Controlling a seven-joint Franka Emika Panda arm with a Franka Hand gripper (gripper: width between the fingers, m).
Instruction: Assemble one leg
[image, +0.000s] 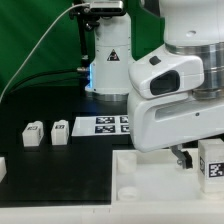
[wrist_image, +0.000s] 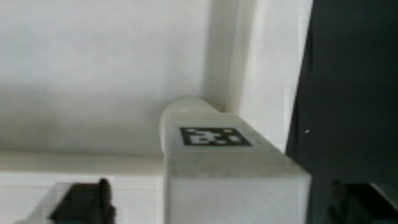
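Observation:
A white leg with a black-and-white marker on its face stands upright at the corner of the large white panel. My gripper is open and straddles this leg, with a gap showing between the leg and each dark finger. In the exterior view the same leg stands on the panel at the right edge, with one dark finger beside it. Two more legs lie on the black table at the exterior view's left.
The marker board lies behind the panel. A white cylindrical stand with a warning label rises at the back, in front of a green backdrop. The arm's white body covers much of the exterior view's upper right.

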